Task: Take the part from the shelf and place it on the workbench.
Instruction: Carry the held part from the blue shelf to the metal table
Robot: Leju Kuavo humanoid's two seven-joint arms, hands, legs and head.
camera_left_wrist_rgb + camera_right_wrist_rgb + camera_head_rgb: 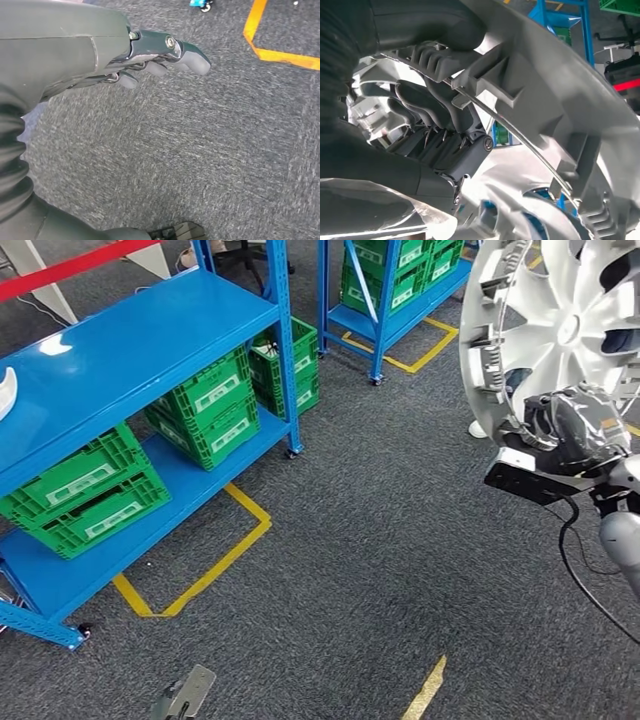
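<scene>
Grey carpet floor, blue shelves [136, 350] with green crates [207, 405].
My right hand [562, 430] grips the silver wheel cover [558, 320], raised upright; my left hand [151, 55] hangs empty, fingers loosely extended.

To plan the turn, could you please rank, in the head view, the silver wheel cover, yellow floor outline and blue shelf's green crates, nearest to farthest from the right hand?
1. Silver wheel cover, held by right hand.
2. Yellow floor outline, mid-floor.
3. Green crates, far left, low.
</scene>
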